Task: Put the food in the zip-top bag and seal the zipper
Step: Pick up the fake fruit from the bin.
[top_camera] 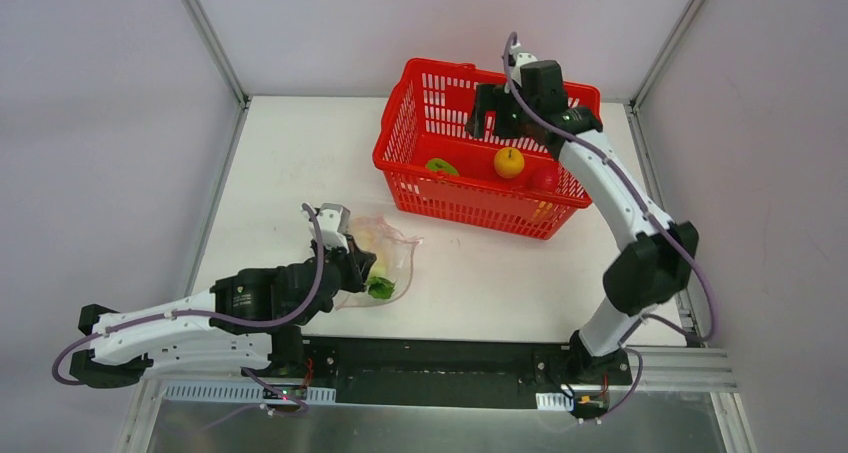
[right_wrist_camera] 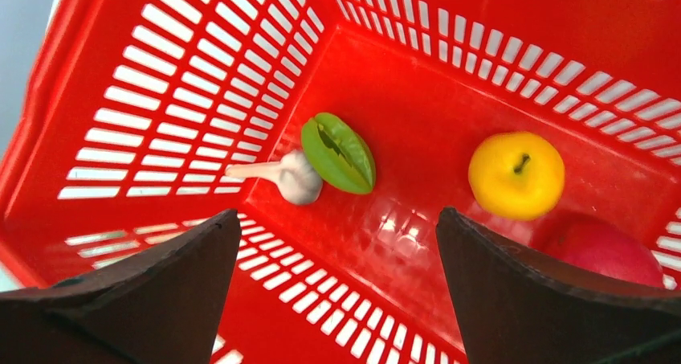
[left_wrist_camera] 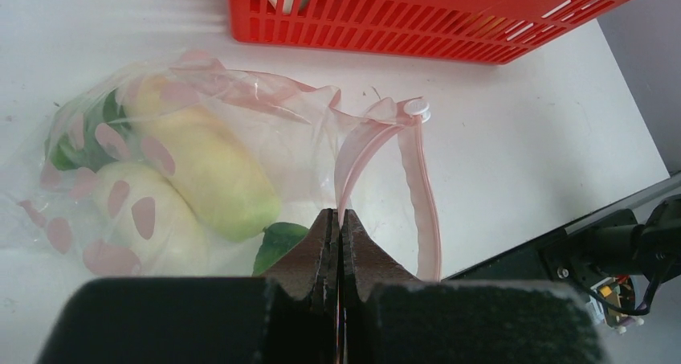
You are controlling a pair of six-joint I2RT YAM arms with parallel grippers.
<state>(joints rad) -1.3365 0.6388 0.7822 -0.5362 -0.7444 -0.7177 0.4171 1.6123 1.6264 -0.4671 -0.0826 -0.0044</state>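
Observation:
The clear zip-top bag (top_camera: 392, 251) lies on the table in front of my left arm. In the left wrist view the bag (left_wrist_camera: 265, 115) holds a yellow-green fruit (left_wrist_camera: 210, 171), a white piece (left_wrist_camera: 152, 219) and green leaves (left_wrist_camera: 277, 243). Its pinkish zipper (left_wrist_camera: 424, 203) curves open. My left gripper (left_wrist_camera: 338, 219) is shut on the zipper strip at the bag's mouth. My right gripper (right_wrist_camera: 337, 213) is open and empty above the red basket (top_camera: 420, 188). Below it lie a yellow apple (right_wrist_camera: 516, 175), a red ball (right_wrist_camera: 606, 251), a green piece (right_wrist_camera: 339, 151) and a white garlic-like piece (right_wrist_camera: 293, 177).
The red basket's wall (left_wrist_camera: 417, 22) stands just beyond the bag. Metal frame posts (top_camera: 210, 38) and grey walls bound the white table. A black rail (top_camera: 440, 363) runs along the near edge between the arm bases.

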